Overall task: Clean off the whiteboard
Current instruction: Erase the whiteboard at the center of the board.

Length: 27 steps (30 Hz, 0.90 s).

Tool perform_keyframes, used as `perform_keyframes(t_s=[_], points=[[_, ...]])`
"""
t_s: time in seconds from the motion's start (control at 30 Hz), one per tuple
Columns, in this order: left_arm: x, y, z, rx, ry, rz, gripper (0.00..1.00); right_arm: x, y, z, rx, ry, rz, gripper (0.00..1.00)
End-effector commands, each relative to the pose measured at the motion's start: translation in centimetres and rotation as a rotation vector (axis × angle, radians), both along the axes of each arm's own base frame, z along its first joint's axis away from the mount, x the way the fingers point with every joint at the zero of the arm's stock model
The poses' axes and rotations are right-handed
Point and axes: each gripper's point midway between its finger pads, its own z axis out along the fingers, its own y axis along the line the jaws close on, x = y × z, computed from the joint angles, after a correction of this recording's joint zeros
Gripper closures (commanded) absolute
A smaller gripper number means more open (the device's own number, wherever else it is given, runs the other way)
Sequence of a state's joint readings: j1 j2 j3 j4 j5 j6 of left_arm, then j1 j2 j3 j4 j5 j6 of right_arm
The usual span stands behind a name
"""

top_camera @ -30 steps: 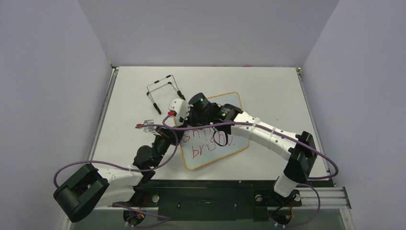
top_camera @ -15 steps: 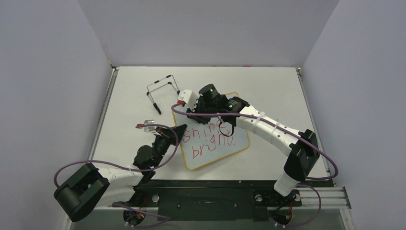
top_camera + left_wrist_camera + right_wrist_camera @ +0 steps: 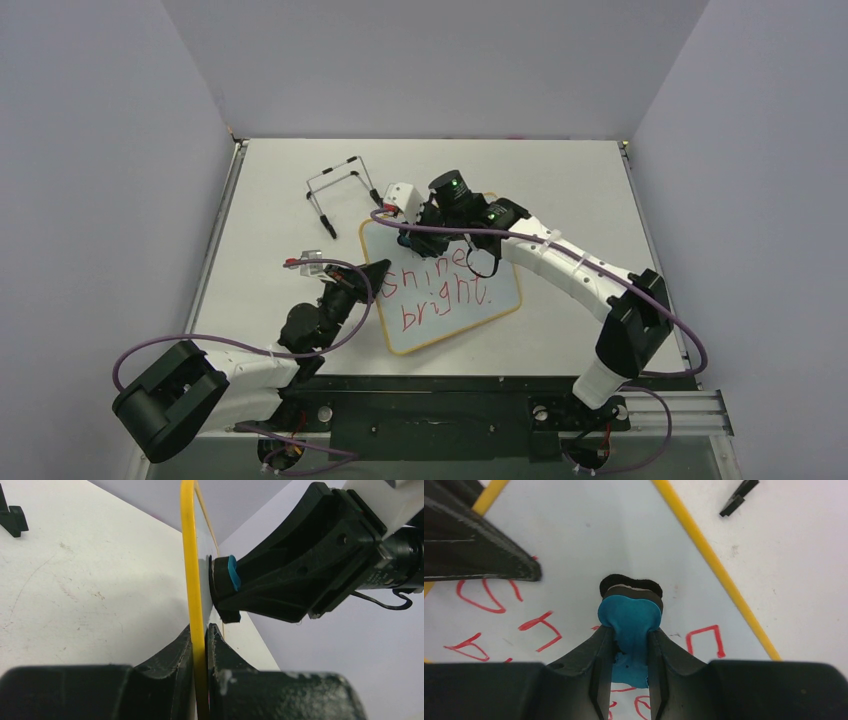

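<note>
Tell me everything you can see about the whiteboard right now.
The whiteboard is a rounded-corner rectangle with a glossy white face and thin yellow frame, held askew by the left tool. Red handwriting reading "shine bright." fills its middle. The left tool pinches its left edge. The right tool presses a blue eraser against the face near the far left corner. Whether it lies fully flat is unclear.

White links point(image 3: 560, 273), black joints point(image 3: 630, 325), purple cables point(image 3: 200, 338)

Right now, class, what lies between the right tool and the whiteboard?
A blue eraser, pinched by the right tool, its black felt facing the whiteboard; right wrist view.
</note>
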State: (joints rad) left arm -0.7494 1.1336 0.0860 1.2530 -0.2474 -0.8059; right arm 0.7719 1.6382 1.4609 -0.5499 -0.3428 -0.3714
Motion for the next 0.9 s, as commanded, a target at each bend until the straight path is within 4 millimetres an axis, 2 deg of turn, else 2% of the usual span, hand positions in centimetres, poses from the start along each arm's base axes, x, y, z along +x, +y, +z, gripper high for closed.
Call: perform_keyframes(t_s=[0.0,0.07,0.13,0.17,0.2,0.23,0.27,0.3,0.37,0.4,0.5,0.53,0.57,0.63,0.73,0.8,0.87], points=[[-1.5,-1.9,1.2,0.086,-0.114,-0.112,1.0,-3.4,1.8,-0.4,-0.019,0.017,0.151,1.0],[-1.5,-1.9,1.3,0.085,-0.115,-0.113,1.0,-1.5,1.6,0.5,0.008,-0.019,0.037,1.0],[-1.6,-1.8,1.2,0.086,-0.112,-0.111,1.0,0.9,0.6,1.4,0.048,-0.049,-0.104,1.0],[-1.6,-1.7,1.2,0.087,-0.112,-0.11,1.0,2.2,-0.6,1.4,0.059,-0.045,-0.19,1.0],[-1.6,-1.7,1.2,0.088,-0.113,-0.107,1.0,3.0,-0.9,2.3,0.094,-0.068,-0.228,1.0],[-1.6,-1.6,1.2,0.089,-0.113,-0.105,1.0,3.8,-2.0,1.9,0.105,-0.054,-0.289,1.0],[-1.5,-1.6,1.2,0.088,-0.113,-0.104,1.0,4.1,-2.2,2.3,0.131,-0.054,-0.306,1.0],[-1.5,-1.7,1.3,0.088,-0.114,-0.104,1.0,3.8,-2.3,2.0,0.141,-0.03,-0.285,1.0],[-1.4,-1.7,1.3,0.086,-0.113,-0.104,1.0,2.0,-1.2,1.6,0.144,0.018,-0.15,1.0],[-1.4,-1.8,1.3,0.086,-0.112,-0.105,1.0,0.3,-0.6,1.1,0.131,0.054,-0.038,1.0],[-1.4,-1.9,1.4,0.078,-0.11,-0.109,1.0,-3.4,0.5,0.2,0.063,0.082,0.147,1.0],[-1.4,-1.9,1.4,0.077,-0.11,-0.109,1.0,-3.6,0.6,0.2,0.047,0.064,0.165,1.0],[-1.4,-1.9,1.4,0.076,-0.109,-0.109,1.0,-3.7,1.1,0.5,0.05,0.046,0.165,1.0],[-1.3,-1.9,1.5,0.074,-0.108,-0.107,1.0,-1.7,1.0,1.0,0.055,-0.003,0.048,1.0],[-1.3,-1.8,1.5,0.075,-0.107,-0.104,1.0,1.8,-1.2,1.5,0.083,-0.027,-0.161,1.0],[-1.3,-1.8,1.4,0.075,-0.106,-0.102,1.0,2.8,-2.2,1.7,0.105,-0.026,-0.202,1.0],[-1.3,-1.8,1.4,0.076,-0.106,-0.102,1.0,2.7,-2.5,1.9,0.117,-0.019,-0.179,1.0]])
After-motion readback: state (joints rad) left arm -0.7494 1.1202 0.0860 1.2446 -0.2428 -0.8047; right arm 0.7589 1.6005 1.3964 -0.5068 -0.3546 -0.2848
